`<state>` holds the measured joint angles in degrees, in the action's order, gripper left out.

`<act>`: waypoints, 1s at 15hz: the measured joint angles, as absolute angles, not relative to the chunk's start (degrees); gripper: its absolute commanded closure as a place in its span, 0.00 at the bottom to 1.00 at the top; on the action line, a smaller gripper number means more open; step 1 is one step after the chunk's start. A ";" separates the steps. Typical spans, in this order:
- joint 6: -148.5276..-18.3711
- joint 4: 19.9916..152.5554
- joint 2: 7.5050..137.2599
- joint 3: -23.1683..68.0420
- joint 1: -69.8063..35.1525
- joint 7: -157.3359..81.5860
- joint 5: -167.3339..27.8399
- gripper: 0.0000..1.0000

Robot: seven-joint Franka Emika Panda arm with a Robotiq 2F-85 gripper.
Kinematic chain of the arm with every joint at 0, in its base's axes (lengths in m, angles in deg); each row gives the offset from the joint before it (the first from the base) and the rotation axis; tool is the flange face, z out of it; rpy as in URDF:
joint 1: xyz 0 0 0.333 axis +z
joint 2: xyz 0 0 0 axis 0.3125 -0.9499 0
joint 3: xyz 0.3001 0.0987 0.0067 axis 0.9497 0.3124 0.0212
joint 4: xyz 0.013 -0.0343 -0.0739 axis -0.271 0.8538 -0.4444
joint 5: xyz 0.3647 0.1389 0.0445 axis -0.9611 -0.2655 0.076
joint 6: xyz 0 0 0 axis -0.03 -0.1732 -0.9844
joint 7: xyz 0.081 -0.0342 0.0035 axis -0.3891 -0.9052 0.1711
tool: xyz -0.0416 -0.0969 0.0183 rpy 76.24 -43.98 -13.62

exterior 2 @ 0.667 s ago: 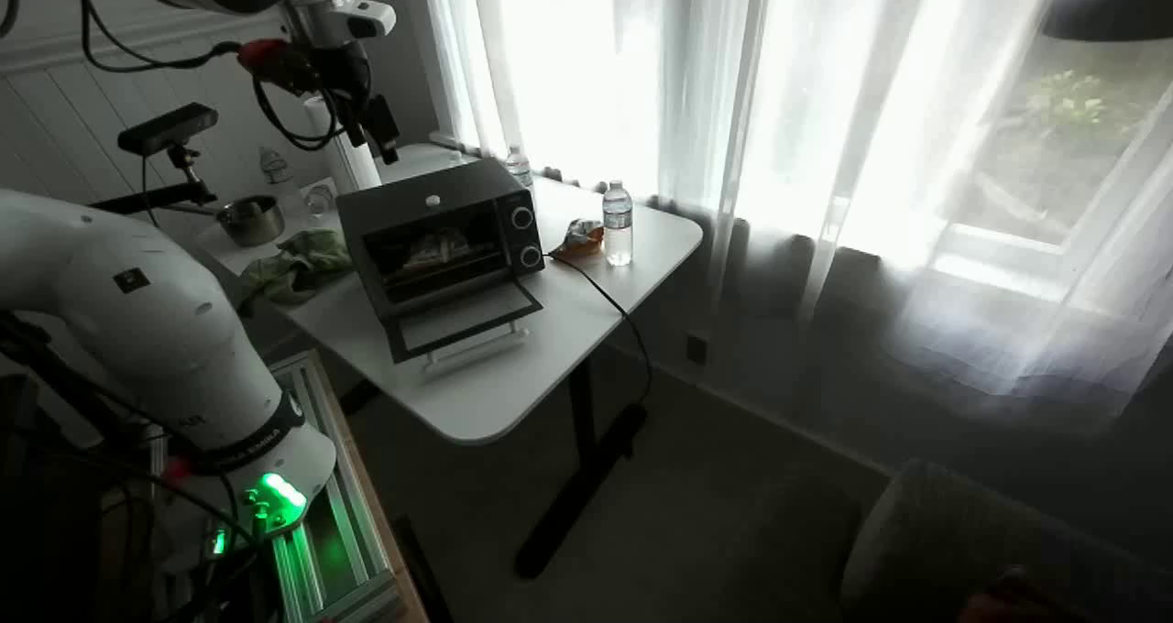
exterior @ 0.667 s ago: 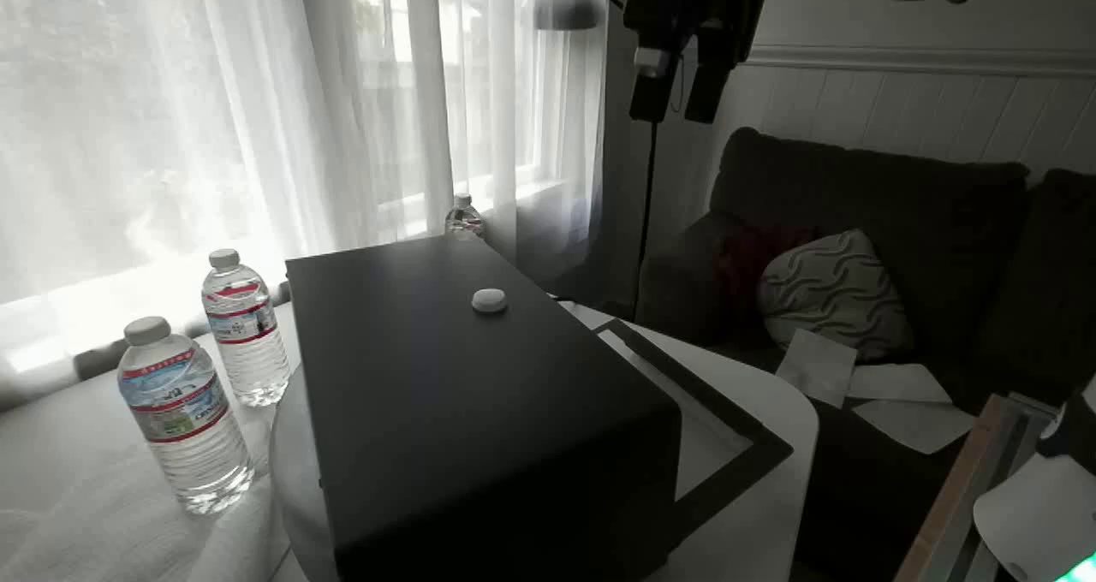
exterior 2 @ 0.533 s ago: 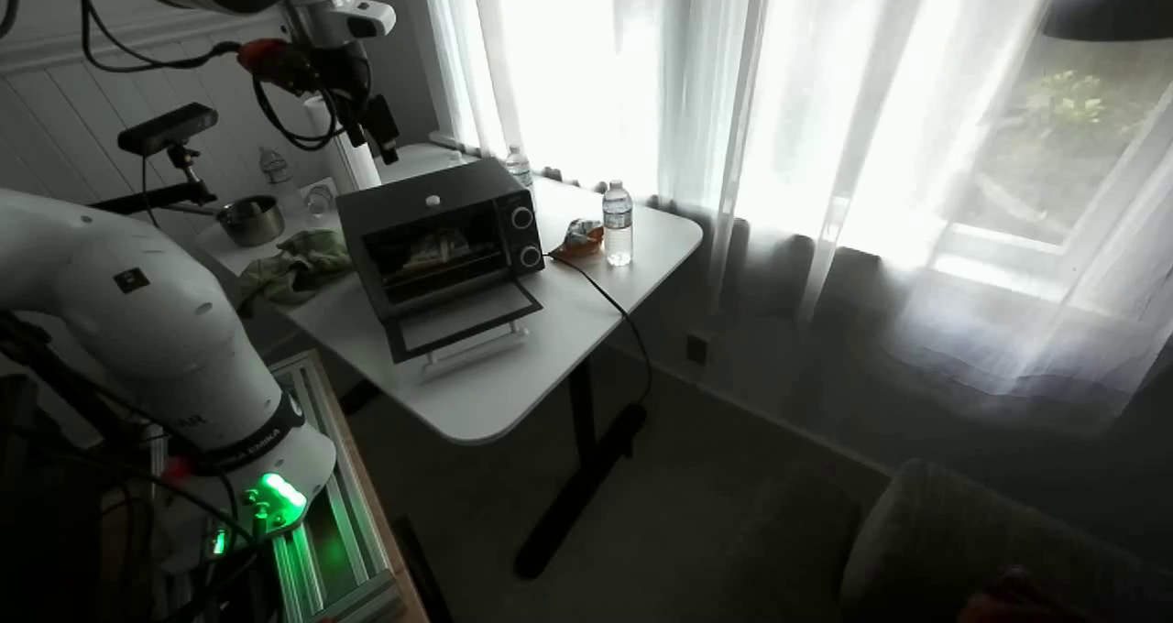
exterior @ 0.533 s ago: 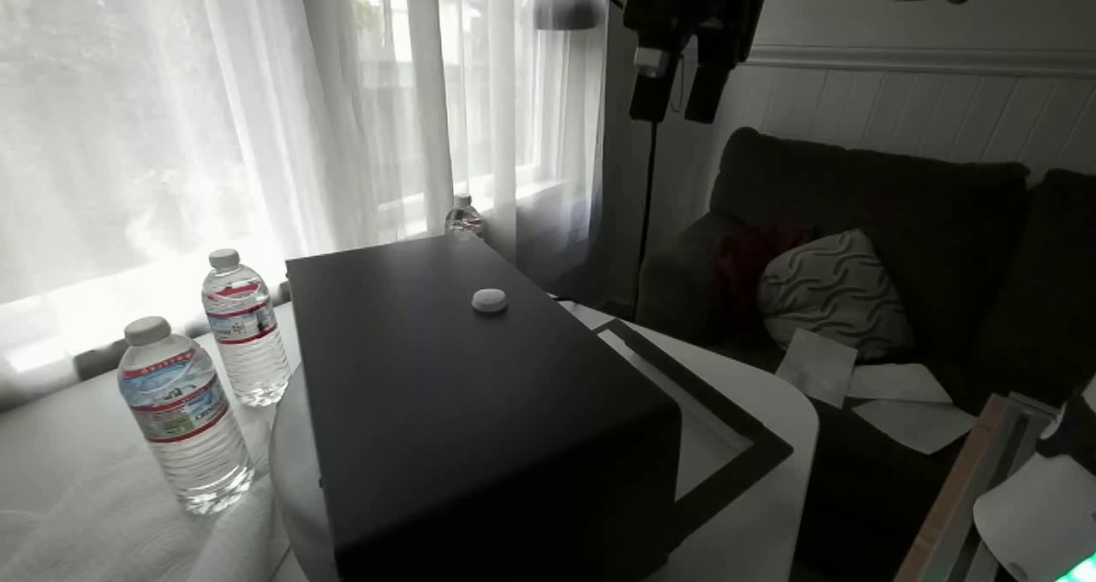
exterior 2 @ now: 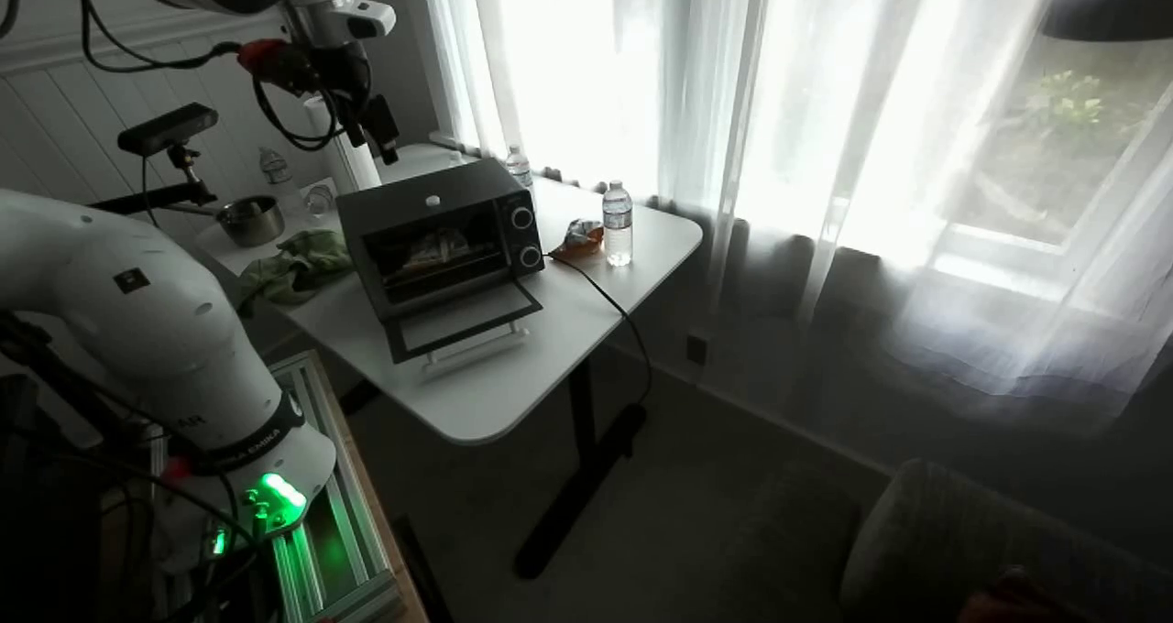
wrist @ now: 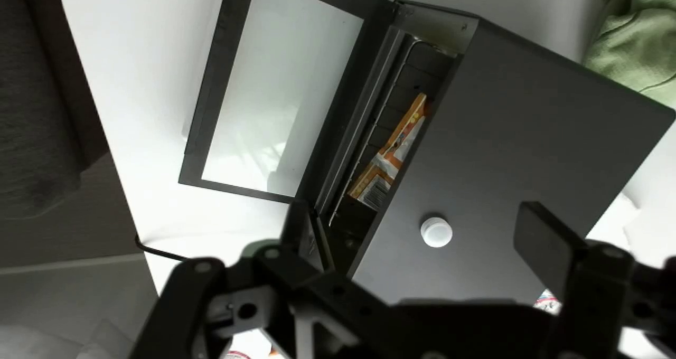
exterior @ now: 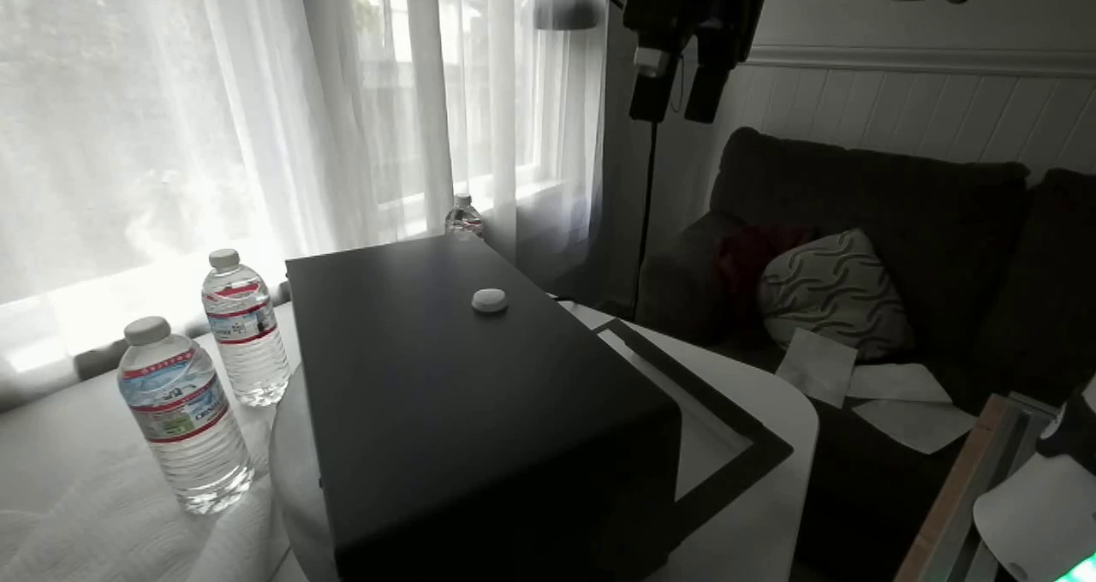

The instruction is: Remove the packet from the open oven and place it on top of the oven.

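Packet [wrist: 392,156]: inside the oven [wrist: 507,137], seemingly on the rack [wrist: 375,121], bent about midway; part hidden under the oven roof in the wrist view.
Oven: on the tabletop [exterior 2: 476,412], mouth turned toward the edge where the cord [exterior 2: 600,286] drops over, a bit skewed to it.
Door [wrist: 280,92]: folded down, lies between oven and cord edge, stops short of that edge.
Gripper [exterior: 676,116]: wide, fingers well apart, nothing between them; hangs above the oven, touching nothing.
Cap [wrist: 437,232]: white, on the oven top toward the front, seen in both exterior views; could get in the way when placing.
Second bag [exterior 2: 579,238]: orange and silver, beside a bottle [exterior 2: 619,224], near the corner where cord edge meets window edge; contact unclear. Probably not the target.
Cloth [exterior 2: 307,256]: green, bunched beside the oven at the edge opposite the window.
Packet, done: access only. Door is down, packet exposed at the mouth. No grasp.
Packet, left: all handling. Reach in, pinch, draw out over the door, lift, lay on the oven top. Judged very early in the task.
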<state>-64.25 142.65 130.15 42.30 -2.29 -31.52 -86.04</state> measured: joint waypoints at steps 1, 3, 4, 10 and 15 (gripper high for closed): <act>-64.25 142.65 130.15 42.30 -2.29 -31.52 -86.04 0.00; -65.31 142.72 129.68 41.70 -2.17 -32.93 -86.24 0.00; -66.92 143.07 129.14 40.91 -2.11 -34.20 -87.10 0.00; -81.88 149.66 122.22 32.12 0.18 -48.56 -99.47 0.00; -91.34 152.11 113.60 26.39 4.54 -62.19 -111.55 0.00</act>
<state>-91.34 152.11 113.60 26.39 4.54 -62.19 -111.55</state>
